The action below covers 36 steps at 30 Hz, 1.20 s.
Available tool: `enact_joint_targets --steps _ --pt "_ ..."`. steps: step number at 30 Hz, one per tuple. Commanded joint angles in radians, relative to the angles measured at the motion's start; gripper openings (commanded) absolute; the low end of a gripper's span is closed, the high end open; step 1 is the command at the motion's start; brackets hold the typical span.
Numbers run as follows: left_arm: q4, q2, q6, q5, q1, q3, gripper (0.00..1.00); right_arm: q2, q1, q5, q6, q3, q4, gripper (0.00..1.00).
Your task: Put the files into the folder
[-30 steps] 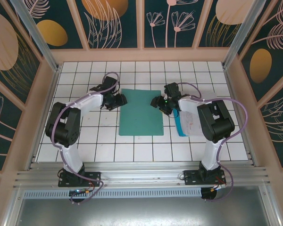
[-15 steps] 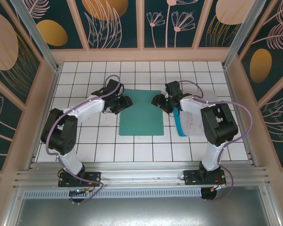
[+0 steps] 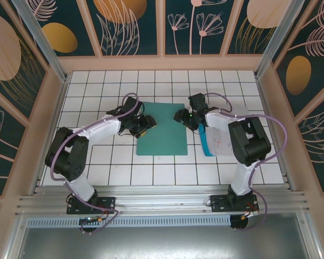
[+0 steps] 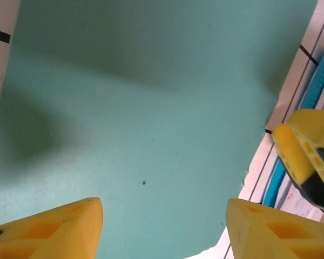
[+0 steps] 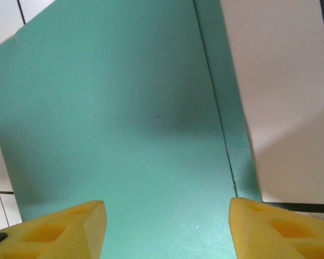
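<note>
Both gape: left pincer (image 3: 147, 122) and right pincer (image 3: 179, 115) over the folder (image 3: 163, 137) on white-tiled table (image 3: 114, 168), leaf-painted walls (image 3: 135, 29) around.

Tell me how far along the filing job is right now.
Nothing is finished yet: the folder lies flat and shut mid-table, and the files sit outside it, to its right. In hand: the left claw and right claw are open over the folder's left and right edges, holding nothing. Left to do: open the folder and move the files in.
</note>
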Motion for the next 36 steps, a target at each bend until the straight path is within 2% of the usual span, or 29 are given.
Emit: enact_joint_targets --steps 1,10,15,20,26,32,36 --pt "0.025 -0.038 -0.03 0.019 -0.007 -0.013 0.63 0.027 0.004 0.021 -0.008 0.032 -0.025 0.62" --pt "0.035 -0.061 -0.068 0.047 -0.007 -0.031 0.65 0.056 0.004 0.023 -0.006 0.027 -0.023 0.62" --pt "0.048 -0.094 -0.131 0.059 -0.006 -0.066 0.66 0.062 0.007 0.029 0.001 0.01 -0.034 0.62" --pt "0.091 -0.154 -0.266 0.057 -0.018 -0.155 0.67 0.073 0.011 0.039 0.003 -0.005 -0.058 0.62" --pt "0.11 -0.21 -0.45 0.019 -0.075 -0.253 0.7 0.091 0.014 0.061 0.012 -0.001 -0.101 0.62" --pt "0.243 -0.302 -0.717 -0.077 -0.159 -0.407 0.72 0.104 0.014 0.058 0.028 0.011 -0.131 0.62" --pt "0.299 -0.314 -0.818 -0.135 -0.207 -0.45 0.72 0.109 0.014 0.052 0.031 0.013 -0.143 0.62"
